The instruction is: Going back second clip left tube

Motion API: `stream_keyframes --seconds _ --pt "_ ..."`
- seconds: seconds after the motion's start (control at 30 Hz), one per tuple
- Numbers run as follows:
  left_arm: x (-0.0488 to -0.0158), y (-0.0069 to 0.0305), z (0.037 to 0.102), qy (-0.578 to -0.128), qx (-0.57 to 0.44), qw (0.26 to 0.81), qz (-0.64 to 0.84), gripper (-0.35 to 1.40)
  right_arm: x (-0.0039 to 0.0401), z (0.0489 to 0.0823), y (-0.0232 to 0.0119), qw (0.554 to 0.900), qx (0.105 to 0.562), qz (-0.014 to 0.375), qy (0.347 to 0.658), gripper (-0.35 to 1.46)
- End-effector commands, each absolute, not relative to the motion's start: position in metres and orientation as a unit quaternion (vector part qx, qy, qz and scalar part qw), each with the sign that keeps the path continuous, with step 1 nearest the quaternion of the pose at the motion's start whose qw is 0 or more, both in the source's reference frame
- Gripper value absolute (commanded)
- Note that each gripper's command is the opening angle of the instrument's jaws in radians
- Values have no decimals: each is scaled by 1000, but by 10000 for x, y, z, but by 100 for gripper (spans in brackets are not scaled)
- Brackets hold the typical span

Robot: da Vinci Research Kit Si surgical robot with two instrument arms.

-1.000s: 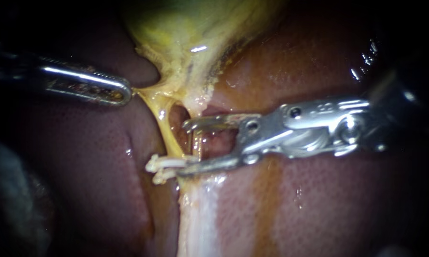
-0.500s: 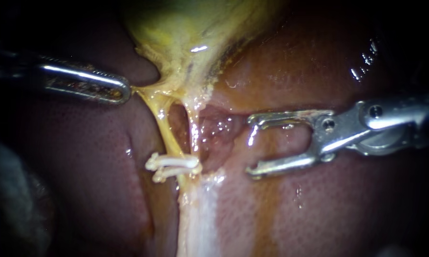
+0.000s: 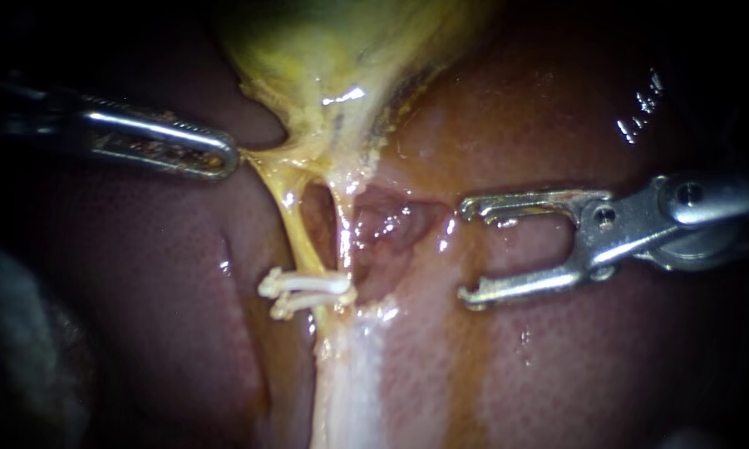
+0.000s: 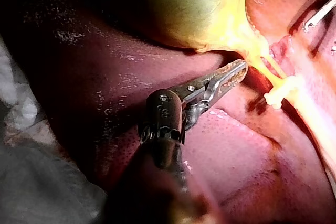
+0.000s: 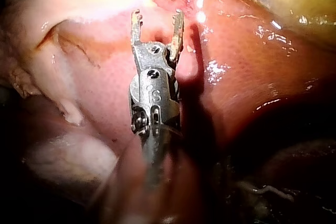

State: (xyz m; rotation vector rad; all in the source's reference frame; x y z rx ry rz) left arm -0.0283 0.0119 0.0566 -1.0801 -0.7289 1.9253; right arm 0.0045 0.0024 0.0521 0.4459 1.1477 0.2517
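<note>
The right instrument comes in from the right with its jaws spread wide and empty, a clear gap showing between them above the liver. The left tube, a thin yellow strand, runs down from the gallbladder. It lies apart from those jaws, out beyond their tips. Between the tube and the jaws lie a second tube and a wet reddish hollow. Low on the left tube sit two white clips, one just under the other, at the point where the tube meets a pale band of tissue. No part of the right instrument touches the clips or either tube. The left instrument enters from the left with its jaws pressed together on yellow tissue at the gallbladder's neck. That tissue is stretched taut toward the instrument's tip, just above the top of the left tube.
</note>
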Motion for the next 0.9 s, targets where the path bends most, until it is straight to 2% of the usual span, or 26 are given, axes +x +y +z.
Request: stream_keyframes --seconds 0.03,0.43,0.9 --pt "-285 118 567 -289 -426 396 760 -35 45 522 24 809 209 118 537 50" --pt "-297 111 598 -297 -428 385 762 -35 45 523 23 809 208 118 537 50" --pt "-299 111 599 -297 -427 382 764 -35 46 522 23 809 208 118 537 50"
